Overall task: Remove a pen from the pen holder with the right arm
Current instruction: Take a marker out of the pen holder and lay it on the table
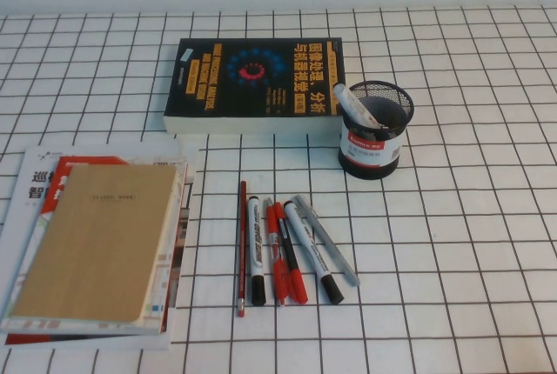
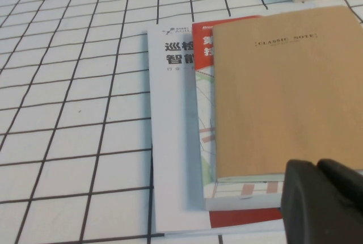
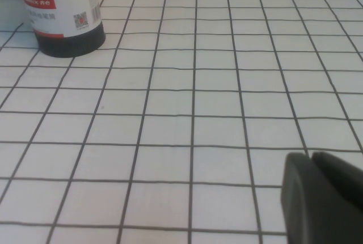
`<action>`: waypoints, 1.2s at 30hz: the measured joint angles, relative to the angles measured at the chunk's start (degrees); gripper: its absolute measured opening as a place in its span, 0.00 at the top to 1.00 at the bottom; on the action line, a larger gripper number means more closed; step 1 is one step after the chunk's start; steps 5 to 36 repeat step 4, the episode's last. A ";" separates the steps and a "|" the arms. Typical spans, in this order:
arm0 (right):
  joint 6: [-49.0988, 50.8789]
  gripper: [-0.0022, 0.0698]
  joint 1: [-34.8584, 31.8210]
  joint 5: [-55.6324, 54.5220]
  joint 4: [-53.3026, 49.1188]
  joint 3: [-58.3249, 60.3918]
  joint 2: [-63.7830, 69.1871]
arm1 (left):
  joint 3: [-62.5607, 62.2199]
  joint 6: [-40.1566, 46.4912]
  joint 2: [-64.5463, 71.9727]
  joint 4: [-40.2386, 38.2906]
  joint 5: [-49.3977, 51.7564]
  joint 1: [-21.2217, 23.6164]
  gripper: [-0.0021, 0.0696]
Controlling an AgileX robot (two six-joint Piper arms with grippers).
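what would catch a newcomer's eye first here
The black mesh pen holder, one marker inside, stands right of centre, with a row of pens lying in front. The left hand hovers by the tan notebook; the right hand above the gridded table, apart from the holder.

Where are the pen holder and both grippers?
pen holder [image 1: 372, 146], high view, its white label.
left gripper [image 2: 319, 167], left wrist view, between its shut fingertips.
right gripper [image 3: 312, 162], right wrist view, between its shut fingertips.

Bright, even light across the white gridded table [image 1: 487, 243].
Only faint, short shadows hug the pen holder [image 1: 376, 130] and black book [image 1: 257, 87]; close up, left gripper [image 2: 317, 167] and right gripper [image 3: 311, 159] loom dark and blurred.
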 joint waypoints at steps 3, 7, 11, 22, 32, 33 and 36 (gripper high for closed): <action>0.00 0.99 0.00 0.00 0.00 0.00 0.00 | 0.00 0.00 0.00 0.00 0.00 0.00 0.98; 0.00 0.99 0.00 0.00 0.00 0.00 0.00 | 0.00 0.00 0.00 0.00 0.00 0.00 0.98; 0.00 0.99 0.00 0.00 0.00 0.00 0.00 | 0.00 0.00 0.00 0.00 0.00 0.00 0.98; 0.00 0.99 0.00 0.00 0.00 0.00 0.00 | 0.00 0.00 0.00 0.00 0.00 0.00 0.98; 0.00 0.99 0.00 0.00 0.00 0.00 0.00 | 0.00 0.00 0.00 0.00 0.00 0.00 0.98; 0.00 0.99 0.00 0.00 0.00 0.00 0.00 | 0.00 0.00 0.00 0.00 0.00 0.00 0.98; 0.00 0.99 0.00 0.00 0.00 0.00 0.00 | 0.00 0.00 0.00 0.00 0.00 0.00 0.98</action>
